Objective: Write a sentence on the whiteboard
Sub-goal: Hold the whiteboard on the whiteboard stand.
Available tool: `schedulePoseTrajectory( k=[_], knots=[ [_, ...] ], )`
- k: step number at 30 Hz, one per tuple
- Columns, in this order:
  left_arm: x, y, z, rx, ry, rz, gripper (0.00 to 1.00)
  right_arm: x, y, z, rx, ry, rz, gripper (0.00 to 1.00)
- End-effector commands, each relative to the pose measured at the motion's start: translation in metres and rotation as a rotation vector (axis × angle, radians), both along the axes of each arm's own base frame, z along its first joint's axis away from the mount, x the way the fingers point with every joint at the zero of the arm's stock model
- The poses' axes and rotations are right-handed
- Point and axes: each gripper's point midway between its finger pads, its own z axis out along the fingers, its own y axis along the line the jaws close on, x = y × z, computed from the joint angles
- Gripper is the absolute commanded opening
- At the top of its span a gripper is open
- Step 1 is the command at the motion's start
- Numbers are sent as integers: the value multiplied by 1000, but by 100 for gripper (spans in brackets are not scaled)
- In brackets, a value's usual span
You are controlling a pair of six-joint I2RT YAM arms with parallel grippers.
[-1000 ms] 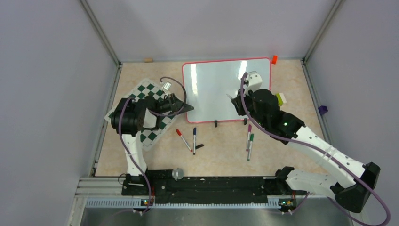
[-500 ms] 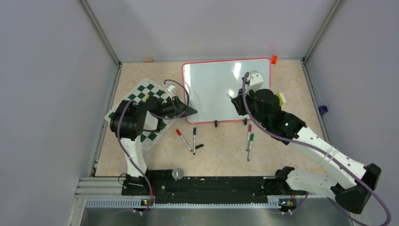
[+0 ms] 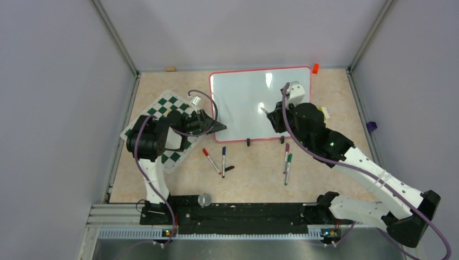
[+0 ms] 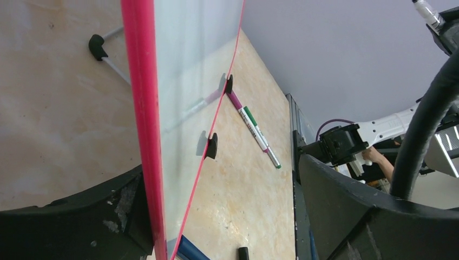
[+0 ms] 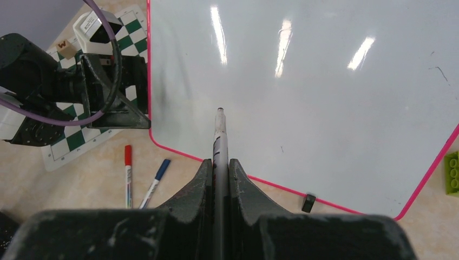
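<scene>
- Nearest the camera and well short of the whiteboard [image 3: 243,100], a black rail [image 3: 238,208] carrying both arm bases spans the beige table [image 3: 254,184].
- Between that rail and the whiteboard's near edge lie a red marker [image 3: 211,160], a blue marker [image 3: 223,160] and a loose black cap [image 3: 229,168] towards the left. A purple-capped marker [image 3: 287,147] and a green-capped marker [image 3: 289,158] lie side by side towards the right.
- At the whiteboard's near-left corner, the left gripper [image 3: 215,126] has its jaws spread wide to either side of the thin red frame. One finger sits close to the frame, the other stands well clear, and nothing is clamped.
- Over the whiteboard's right half, the right gripper [image 5: 220,161] is clenched on the held marker [image 5: 220,130], uncapped, its tip aimed at the glossy face. Whether the tip touches the surface cannot be told.
- The whiteboard itself occupies the far half of the table, right of centre, with two small black feet [image 3: 248,142] at its near edge.
- Left of the whiteboard, a green-and-white chess mat [image 3: 172,104] lies beneath the left arm.
- A green brick [image 5: 452,173] sits just off the whiteboard's right edge.
- An orange block [image 3: 315,68] rests just beyond the whiteboard's far-right corner.
</scene>
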Motion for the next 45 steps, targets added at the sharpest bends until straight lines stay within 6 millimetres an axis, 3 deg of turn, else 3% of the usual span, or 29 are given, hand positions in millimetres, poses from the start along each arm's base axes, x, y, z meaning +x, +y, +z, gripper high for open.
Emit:
schedulePoseTrajectory(
  k=[1,5,10,16,25,31,45],
  knots=[
    [-1,0,23,-47,-144,-32,92,3,-3,13,33,-27,-15,0],
    [0,1,18,-42,-153,-5,88,4,-4,11,28,-23,-26,0],
    [2,3,13,-27,-185,25,70,3,-8,7,21,-18,-39,0],
    [5,1,9,-30,-172,7,63,3,-9,3,9,-11,-45,0],
    [11,2,8,-26,-190,41,17,5,-9,2,2,-9,-48,0],
    [7,1,8,-11,-236,47,3,5,-8,2,5,-8,-46,0],
    [-3,-3,5,12,-305,7,0,3,-13,2,7,-14,-57,0]
  ],
)
